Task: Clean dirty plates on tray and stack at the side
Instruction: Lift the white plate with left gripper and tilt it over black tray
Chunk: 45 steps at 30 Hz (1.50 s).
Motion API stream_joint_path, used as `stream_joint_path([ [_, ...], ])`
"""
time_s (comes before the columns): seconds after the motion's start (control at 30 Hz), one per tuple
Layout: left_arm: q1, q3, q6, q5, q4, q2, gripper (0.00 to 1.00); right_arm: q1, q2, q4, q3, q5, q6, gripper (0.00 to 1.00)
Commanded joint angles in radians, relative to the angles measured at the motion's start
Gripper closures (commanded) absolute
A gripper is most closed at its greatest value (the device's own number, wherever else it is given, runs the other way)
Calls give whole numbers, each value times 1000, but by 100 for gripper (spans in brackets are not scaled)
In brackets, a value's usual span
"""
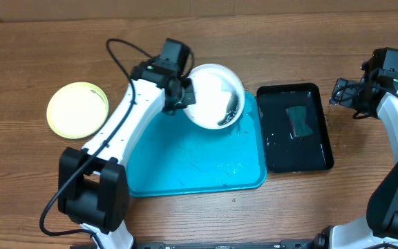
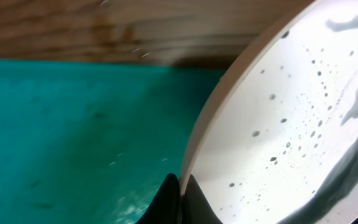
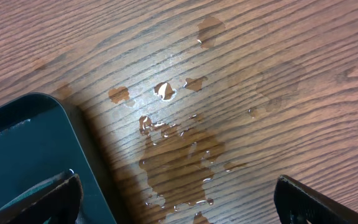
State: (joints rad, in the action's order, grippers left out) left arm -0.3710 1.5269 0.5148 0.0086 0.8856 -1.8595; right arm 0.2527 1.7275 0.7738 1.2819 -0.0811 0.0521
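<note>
The big blue tray (image 1: 185, 166) has a raised rim and round corners, and most of its wet floor is bare. A yellow-green plate (image 1: 77, 109) lies on the wooden table (image 1: 254, 34) past its left edge. The left gripper (image 1: 185, 93) is pinched tight on the rim of the white plate (image 1: 213, 97), which is tipped up over the tray's far right corner and dotted with dark specks, while the right gripper (image 3: 179, 202) hangs over a puddle (image 3: 179, 155) beside the shiny black tray (image 1: 316, 155), its 2 fingers wide apart, holding nothing.

- tray (image 1: 185, 166): near half open; white plate (image 1: 209, 93) at 1 o'clock, left arm (image 1: 126, 117) across 10 o'clock;
- black tray (image 1: 313, 149) flanks 3 o'clock; yellow-green plate (image 1: 77, 109) sits at 9 o'clock
</note>
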Motion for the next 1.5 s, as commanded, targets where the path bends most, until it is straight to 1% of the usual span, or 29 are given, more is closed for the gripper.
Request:
stream_joint_path([
  [0.0, -86, 47, -21, -30, -61, -10, 96, -2, -3, -5, 7, 5, 5, 0],
  [0.2, -198, 47, -21, -81, -158, -11, 96, -2, -3, -5, 7, 5, 5, 0],
  [0.3, -259, 47, -21, -130, -202, -11, 96, -2, -3, -5, 7, 5, 5, 0],
  [0.4, -331, 47, -21, -211, -243, -11, 96, -2, -3, -5, 7, 5, 5, 0],
  [0.57, -414, 47, -26, -362, -267, -11, 96, -2, -3, -5, 7, 5, 5, 0],
  [0.73, -490, 47, -152, -475, -312, -11, 96, -2, -3, -5, 7, 5, 5, 0],
  [0.77, -523, 47, -193, -554, -328, -11, 96, -2, -3, -5, 7, 5, 5, 0],
  [0.97, -628, 47, -337, -795, -388, -11, 96, -2, -3, -5, 7, 5, 5, 0],
  [1.17, -713, 47, -497, -975, -474, -11, 96, -2, -3, -5, 7, 5, 5, 0],
  [1.33, -755, 47, -583, -1106, -507, -11, 96, -2, -3, -5, 7, 5, 5, 0],
  [1.47, -773, 47, -606, -1196, -534, -11, 96, -2, -3, -5, 7, 5, 5, 0],
])
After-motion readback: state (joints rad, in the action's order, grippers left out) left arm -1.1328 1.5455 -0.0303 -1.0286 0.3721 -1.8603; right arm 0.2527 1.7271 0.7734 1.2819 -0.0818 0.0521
